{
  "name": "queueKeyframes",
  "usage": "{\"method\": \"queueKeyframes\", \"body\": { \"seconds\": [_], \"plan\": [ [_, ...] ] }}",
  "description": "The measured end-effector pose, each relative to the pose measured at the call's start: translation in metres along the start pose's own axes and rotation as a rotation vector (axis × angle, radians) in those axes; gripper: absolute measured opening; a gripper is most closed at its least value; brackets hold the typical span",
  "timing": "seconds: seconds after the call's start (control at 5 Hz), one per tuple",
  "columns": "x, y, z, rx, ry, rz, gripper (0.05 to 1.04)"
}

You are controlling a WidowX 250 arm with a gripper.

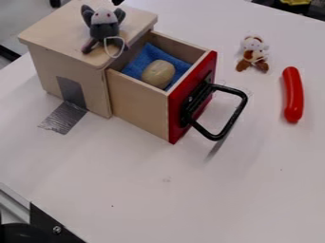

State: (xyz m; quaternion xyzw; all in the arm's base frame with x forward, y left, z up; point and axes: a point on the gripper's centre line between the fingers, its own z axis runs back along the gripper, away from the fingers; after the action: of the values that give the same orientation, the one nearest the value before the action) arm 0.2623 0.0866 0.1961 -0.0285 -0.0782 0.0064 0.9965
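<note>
Before me spreads a white desk point(190, 204) — grey floor point(20, 21) past it at upper left, something yellow point(296, 2) among dark shapes point(312, 10) at top right.

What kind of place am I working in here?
Probably a robotics lab or test bench, not a real kitchen. A small wooden drawer box is fixed with silver tape to a white table, and small plush toys sit on and beyond it.

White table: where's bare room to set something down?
Widest: the table below the black handle and right of the silver tape. Narrower: between handle and red sausage. Crowded: the open drawer, holding blue cloth and a tan lump, and the box top, where a grey plush sits.
</note>
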Motion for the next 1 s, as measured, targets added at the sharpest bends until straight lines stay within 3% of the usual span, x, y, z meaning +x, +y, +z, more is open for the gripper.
{"method": "queueKeyframes", "body": {
  "seconds": [0.2,0.4,0.8,1.0],
  "plan": [
    [-0.002,0.001,-0.007,-0.009,0.024,0.007,0.998],
    [0.02,0.012,-0.006,-0.02,0.03,0.018,0.998],
    [0.061,0.047,-0.002,0.045,0.032,0.0,0.998],
    [0.06,0.061,-0.009,0.081,0.068,-0.018,0.998]
  ]
}}
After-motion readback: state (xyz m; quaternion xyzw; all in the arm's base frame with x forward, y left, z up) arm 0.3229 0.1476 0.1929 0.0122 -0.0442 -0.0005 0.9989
